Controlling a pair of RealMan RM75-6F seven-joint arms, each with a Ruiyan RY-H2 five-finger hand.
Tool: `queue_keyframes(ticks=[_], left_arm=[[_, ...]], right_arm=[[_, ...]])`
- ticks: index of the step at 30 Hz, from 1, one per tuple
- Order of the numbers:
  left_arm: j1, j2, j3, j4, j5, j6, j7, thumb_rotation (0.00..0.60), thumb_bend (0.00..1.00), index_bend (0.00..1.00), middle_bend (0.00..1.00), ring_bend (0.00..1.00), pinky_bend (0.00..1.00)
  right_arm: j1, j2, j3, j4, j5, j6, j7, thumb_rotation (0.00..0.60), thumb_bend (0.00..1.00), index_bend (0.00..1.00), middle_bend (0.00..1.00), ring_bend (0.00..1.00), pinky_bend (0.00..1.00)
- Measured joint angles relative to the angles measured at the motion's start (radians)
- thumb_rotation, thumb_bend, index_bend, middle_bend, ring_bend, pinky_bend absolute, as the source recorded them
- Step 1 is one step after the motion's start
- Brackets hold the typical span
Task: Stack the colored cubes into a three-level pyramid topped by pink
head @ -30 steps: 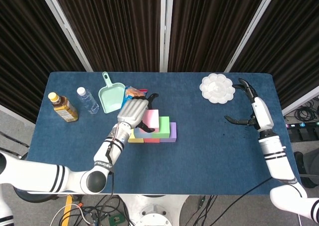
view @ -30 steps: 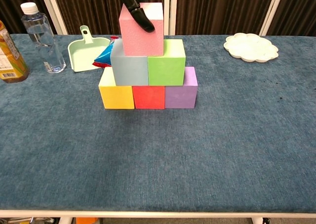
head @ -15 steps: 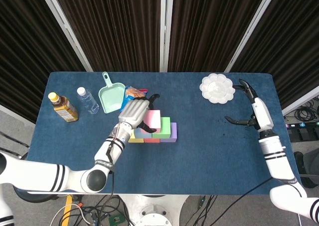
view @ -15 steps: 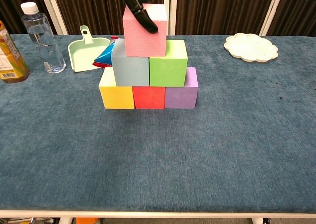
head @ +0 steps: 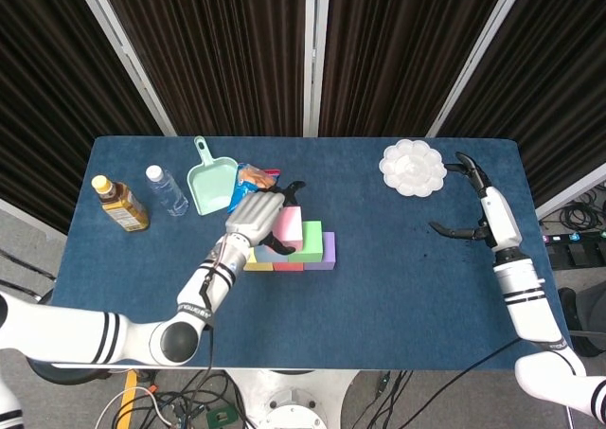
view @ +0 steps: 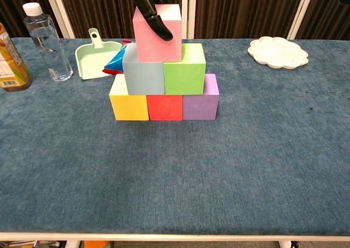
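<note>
With pink cube [view: 157, 33] seated atop the light blue cube [view: 144, 76] and green cube [view: 184, 76], left hand [head: 255, 215] grips it; next: release, lift clear. Right hand [head: 471, 205] open, idle.

top cube [view: 157, 34] on two cubes [view: 164, 70], three below [view: 164, 105]

We see pink foam cube [view: 157, 33] on top, straddling pale blue cube [view: 143, 74] and green cube [view: 185, 70]; below sit yellow cube [view: 128, 103], red cube [view: 164, 107], purple cube [view: 200, 102], all touching.
</note>
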Motion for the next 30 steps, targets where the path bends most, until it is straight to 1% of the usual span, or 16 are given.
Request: queue_keyframes(ticks=[3,7,10,13,16,19,22,23,25,26,30], left_arm=[[0.005,0.012,0.000,-0.015,0.007,0.002,-0.005,0.600,0.09,0.08,0.22,0.13,0.19],[0.023,0.052,-0.001,-0.056,0.031,0.006,-0.015,0.600,0.09,0.08,0.19,0.10,0.18],[0.058,0.106,0.001,-0.101,0.073,0.007,-0.038,0.600,0.09,0.08,0.16,0.06,0.16],[0.119,0.174,0.010,-0.147,0.143,0.009,-0.078,0.600,0.09,0.08,0.15,0.05,0.16],[0.194,0.226,0.031,-0.178,0.246,0.031,-0.121,0.600,0.09,0.08,0.15,0.05,0.16],[0.278,0.260,0.066,-0.189,0.381,0.069,-0.165,0.600,0.09,0.08,0.14,0.05,0.16],[0.373,0.287,0.114,-0.183,0.538,0.107,-0.230,0.600,0.09,0.08,0.14,0.04,0.16],[0.411,0.297,0.134,-0.174,0.604,0.119,-0.266,0.600,0.08,0.08,0.13,0.04,0.16],[0.467,0.310,0.162,-0.153,0.701,0.136,-0.334,0.600,0.07,0.08,0.13,0.03,0.16],[0.503,0.319,0.180,-0.134,0.762,0.146,-0.386,0.600,0.07,0.08,0.13,0.03,0.16],[0.615,0.332,0.234,-0.034,0.924,0.187,-0.539,0.600,0.06,0.09,0.13,0.03,0.16]], right_arm=[[-0.002,0.003,0.001,-0.006,-0.002,0.004,0.001,0.600,0.06,0.00,0.16,0.00,0.00],[-0.005,0.016,0.006,-0.029,-0.006,0.013,-0.001,0.600,0.06,0.00,0.16,0.00,0.00],[-0.007,0.030,0.010,-0.054,-0.009,0.020,-0.007,0.600,0.06,0.00,0.16,0.00,0.00],[-0.008,0.050,0.015,-0.093,-0.011,0.020,-0.011,0.600,0.06,0.00,0.16,0.00,0.00],[-0.004,0.075,0.022,-0.144,-0.014,0.017,-0.030,0.600,0.05,0.00,0.16,0.00,0.00],[0.005,0.096,0.031,-0.201,-0.014,0.013,-0.074,0.600,0.05,0.00,0.16,0.00,0.00],[0.019,0.112,0.039,-0.256,-0.005,0.006,-0.136,0.600,0.05,0.00,0.16,0.00,0.00],[0.024,0.116,0.042,-0.272,0.000,0.002,-0.155,0.600,0.04,0.00,0.16,0.00,0.00],[0.037,0.125,0.046,-0.309,0.015,-0.010,-0.200,0.600,0.03,0.00,0.16,0.00,0.00],[0.043,0.129,0.047,-0.323,0.020,-0.016,-0.219,0.600,0.03,0.00,0.16,0.00,0.00],[0.074,0.146,0.044,-0.366,0.032,-0.058,-0.304,0.600,0.00,0.00,0.15,0.00,0.00]])
